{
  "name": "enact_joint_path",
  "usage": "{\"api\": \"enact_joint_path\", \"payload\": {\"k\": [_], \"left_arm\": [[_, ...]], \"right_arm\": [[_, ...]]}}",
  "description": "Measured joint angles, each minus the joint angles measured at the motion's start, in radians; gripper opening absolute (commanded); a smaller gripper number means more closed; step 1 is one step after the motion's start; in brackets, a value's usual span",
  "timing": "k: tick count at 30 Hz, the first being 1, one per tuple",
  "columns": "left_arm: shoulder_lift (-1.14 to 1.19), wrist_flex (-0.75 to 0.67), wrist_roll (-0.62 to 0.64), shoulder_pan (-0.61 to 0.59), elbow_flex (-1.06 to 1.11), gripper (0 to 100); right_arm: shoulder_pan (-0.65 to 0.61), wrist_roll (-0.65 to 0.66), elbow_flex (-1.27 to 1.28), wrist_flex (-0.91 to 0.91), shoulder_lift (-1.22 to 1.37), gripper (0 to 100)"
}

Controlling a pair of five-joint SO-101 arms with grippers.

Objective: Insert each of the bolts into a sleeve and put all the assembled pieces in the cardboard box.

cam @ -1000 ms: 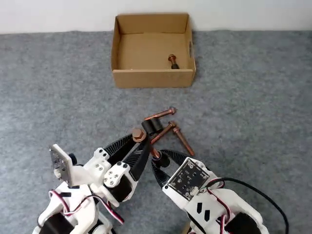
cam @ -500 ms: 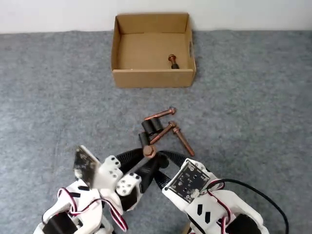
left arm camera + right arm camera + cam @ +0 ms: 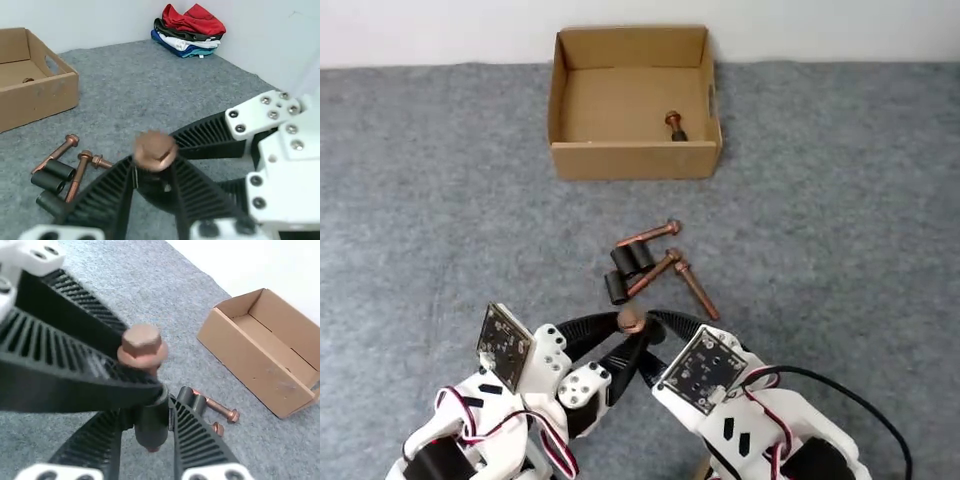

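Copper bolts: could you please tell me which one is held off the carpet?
The copper hex-head bolt in the right gripper; the others lie on the grey carpet or in the cardboard box.

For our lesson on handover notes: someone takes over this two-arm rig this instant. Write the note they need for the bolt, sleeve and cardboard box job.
Left end effector: opening around the bolt, just under its head.
Right end effector: shut on the held sleeve; the bolt runs through it, tip showing below.
Done: one assembled piece lies in the cardboard box.
On the carpet between box and arms: three loose bolts, three loose sleeves.
To do: box the held piece, then assemble and box the other three.
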Motion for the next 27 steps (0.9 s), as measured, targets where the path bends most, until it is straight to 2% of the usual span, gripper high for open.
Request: {"api": "enact_joint_path", "payload": {"k": [13, 19, 21, 24, 27], "left_arm": [[0.005, 0.038, 0.026, -0.003, -0.051, 14], [0.003, 0.057, 0.018, -0.072, -0.132, 14], [0.003, 0.081, 0.002, -0.098, -0.158, 10], [0.003, 0.118, -0.044, -0.152, -0.18, 0], [0.003, 0.124, -0.106, -0.224, -0.181, 0]], "right_arm": [[0.003, 0.025, -0.002, 0.0, -0.002, 0.8], [0.003, 0.025, -0.002, 0.0, -0.002, 0.8], [0.003, 0.025, -0.002, 0.0, -0.002, 0.8], [0.008, 0.025, -0.002, 0.0, -0.002, 0.8], [0.086, 0.014, -0.002, 0.0, -0.002, 0.8]]}}
